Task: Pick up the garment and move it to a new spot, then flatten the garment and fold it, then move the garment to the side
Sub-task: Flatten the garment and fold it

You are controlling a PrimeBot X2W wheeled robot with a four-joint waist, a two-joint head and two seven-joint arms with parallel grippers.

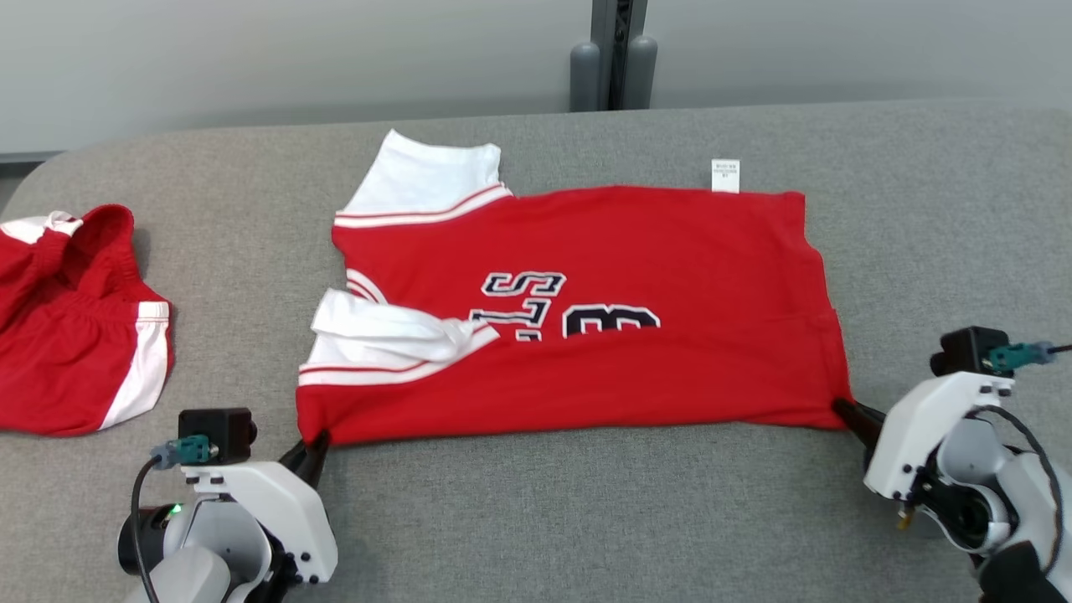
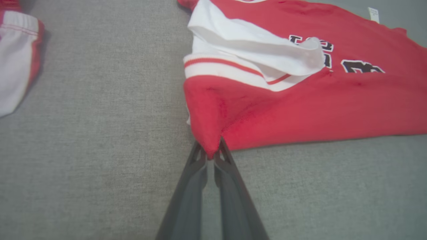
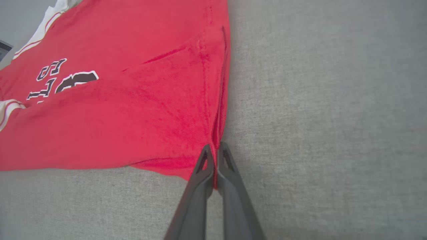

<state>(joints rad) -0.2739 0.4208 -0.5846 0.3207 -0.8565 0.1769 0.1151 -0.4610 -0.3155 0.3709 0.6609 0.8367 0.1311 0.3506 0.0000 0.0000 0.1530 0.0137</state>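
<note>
Jersey [image 1: 653, 243] lettering [image 1: 610, 322] partly under white sleeve [image 1: 389, 328]

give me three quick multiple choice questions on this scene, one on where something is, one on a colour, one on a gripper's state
1. Where do the shorts lie relative to the jersey?
A. on the robot's left of it
B. on the robot's right of it
C. on top of it

2. What colour are the jersey's sleeves?
A. black
B. white
C. blue

3. What is the left gripper doing?
A. open above the jersey
B. shut on the shorts
C. shut on the jersey's near corner

Answers:
1 A, the shorts sit apart from the jersey at the left of the head view.
2 B, both sleeves are white with red stripes at the seam.
3 C, the left wrist view shows it pinching the red corner.
</note>
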